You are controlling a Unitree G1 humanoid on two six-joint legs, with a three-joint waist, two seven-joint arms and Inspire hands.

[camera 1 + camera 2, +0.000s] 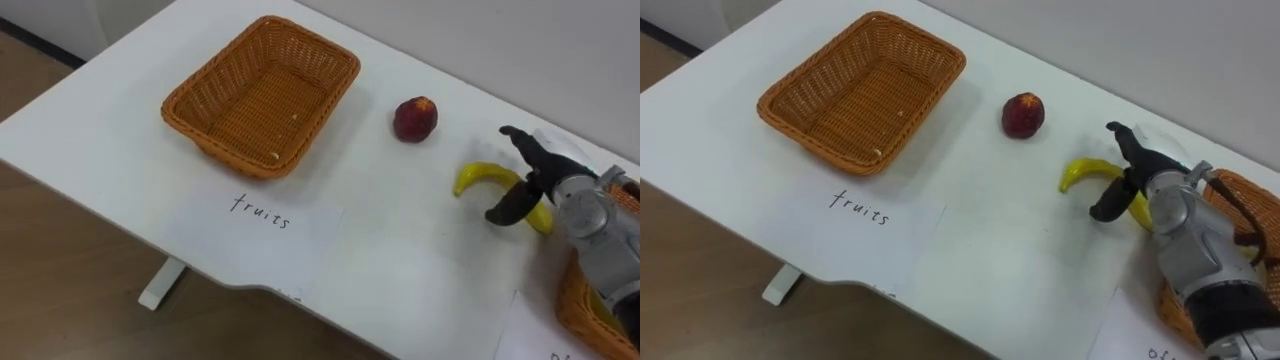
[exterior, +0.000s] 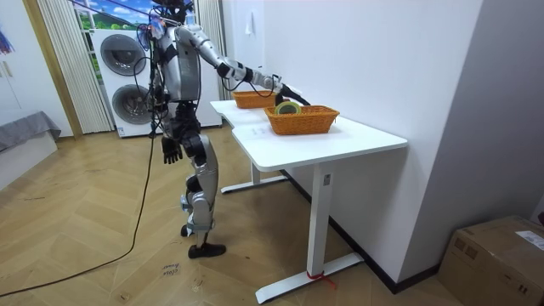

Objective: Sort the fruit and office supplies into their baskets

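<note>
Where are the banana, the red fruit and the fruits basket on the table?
banana [image 1: 483,175], left eye view, on its uncovered yellow end.
red fruit [image 1: 415,119], left eye view, on its middle.
fruits basket [image 1: 225,143], left eye view, on its near wall.

Basket [image 1: 262,95] was woven wicker, orange-brown, with a rough ribbed weave and a slight sheen on the rim; second basket [image 1: 572,310] was the same wicker; table [image 1: 420,270] top was smooth, white, matt, laminate by the look; its leg [image 1: 160,285] looked like smooth white-painted metal; sheet [image 1: 262,215] was thin matt white paper; banana [image 1: 478,176] had smooth yellow skin with a faint gloss; red fruit [image 1: 415,119] had dull, mottled skin; right hand [image 1: 548,180] had black matt plastic fingers and a smooth grey wrist casing, metal or plastic unclear; floor [image 1: 60,285] was brown wood with a low sheen; box [image 2: 497,255] was matt brown cardboard; wall [image 2: 382,59] was matt white.
</note>
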